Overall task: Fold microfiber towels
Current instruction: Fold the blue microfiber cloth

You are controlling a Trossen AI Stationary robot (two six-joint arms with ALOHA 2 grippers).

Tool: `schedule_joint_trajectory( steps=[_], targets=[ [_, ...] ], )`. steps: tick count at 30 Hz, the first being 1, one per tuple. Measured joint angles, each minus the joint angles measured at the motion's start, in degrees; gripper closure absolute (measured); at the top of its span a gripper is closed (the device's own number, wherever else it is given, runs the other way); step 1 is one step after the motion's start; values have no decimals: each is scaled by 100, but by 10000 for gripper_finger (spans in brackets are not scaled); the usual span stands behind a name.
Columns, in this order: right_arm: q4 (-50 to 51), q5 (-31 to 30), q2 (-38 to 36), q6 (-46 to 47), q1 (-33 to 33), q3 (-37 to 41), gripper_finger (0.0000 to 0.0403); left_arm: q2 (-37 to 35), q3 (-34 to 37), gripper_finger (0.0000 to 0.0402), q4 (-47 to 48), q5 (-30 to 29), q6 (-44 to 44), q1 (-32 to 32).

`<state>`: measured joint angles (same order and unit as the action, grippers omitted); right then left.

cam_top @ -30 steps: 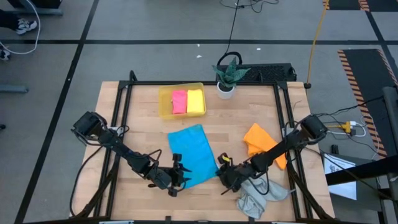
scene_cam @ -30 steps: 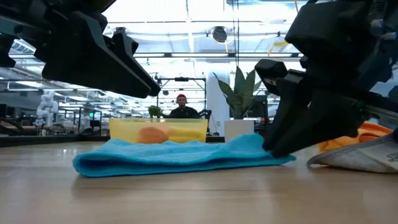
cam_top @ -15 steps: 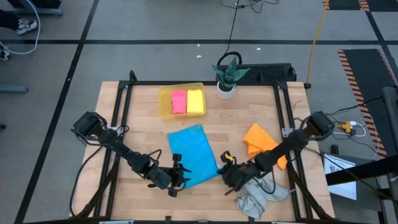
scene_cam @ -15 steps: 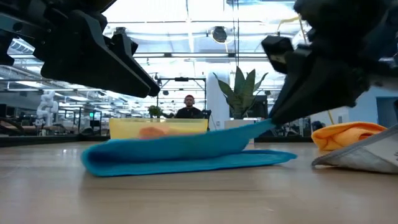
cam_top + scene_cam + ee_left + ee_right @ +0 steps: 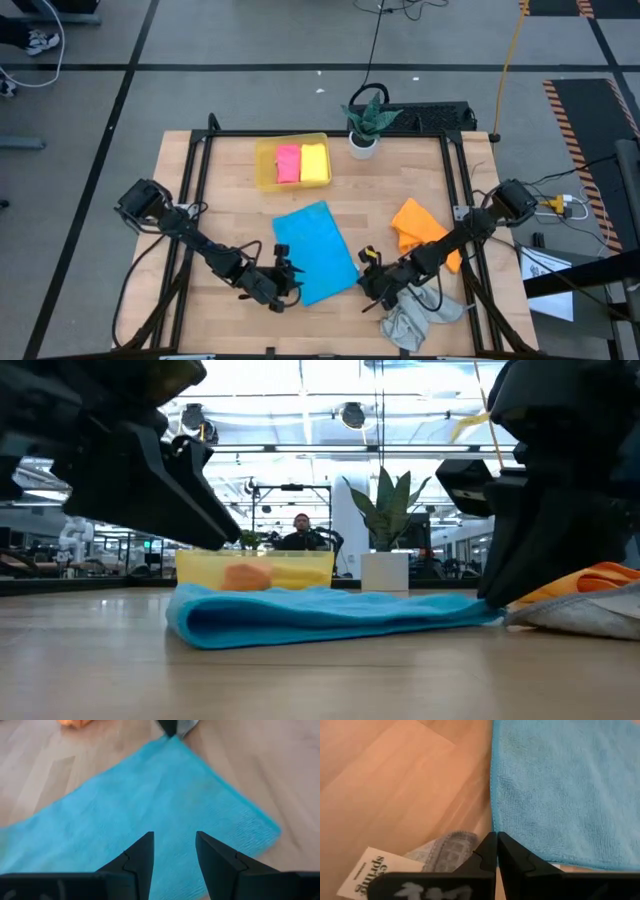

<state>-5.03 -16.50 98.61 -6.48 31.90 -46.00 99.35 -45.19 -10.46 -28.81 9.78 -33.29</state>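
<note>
A bright blue towel [image 5: 315,250] lies spread on the wooden table; in the low view its left end [image 5: 195,622] is rolled over. My right gripper [image 5: 364,281] is shut at the towel's near right corner. My left gripper [image 5: 292,285] stands open over the near left corner [image 5: 175,795], fingers [image 5: 142,855] apart above the cloth; I see no touch. An orange towel [image 5: 420,228] and a crumpled grey towel [image 5: 415,315] lie to the right. Pink [image 5: 288,163] and yellow [image 5: 315,162] towels lie folded in the yellow tray [image 5: 262,165]. My right gripper pinches the blue towel's near right corner [image 5: 502,827] between its two shut fingers, which slant down at it from the table's right and near side. How many layers it has is hidden by the fingers. The corner lies low at the table, the cloth slack.
A potted plant [image 5: 364,122] stands at the far edge beside the tray. A grey hem with a white printed label [image 5: 372,870] lies right beside my right fingers. Bare wood shows left of the blue towel and between it and the tray. A person sits in the room behind.
My right gripper raised the blue towel's near right corner off the table, then carried it toward the table's right edge and down again. The whole towel slid to the right, and its left end now lies rolled over.
</note>
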Motion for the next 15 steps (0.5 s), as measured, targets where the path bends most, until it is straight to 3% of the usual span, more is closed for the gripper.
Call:
schedule_joint_trajectory(
  steps=[9, 15],
  targets=[
    [-21, -158, -48, -156, 8, 4, 403, 0, 2, 254, 1197, -328, 964, 119],
    [-12, -437, -77, -178, 81, 2, 403, 0, 2, 254, 1333, -412, 1183, 103]
  ],
)
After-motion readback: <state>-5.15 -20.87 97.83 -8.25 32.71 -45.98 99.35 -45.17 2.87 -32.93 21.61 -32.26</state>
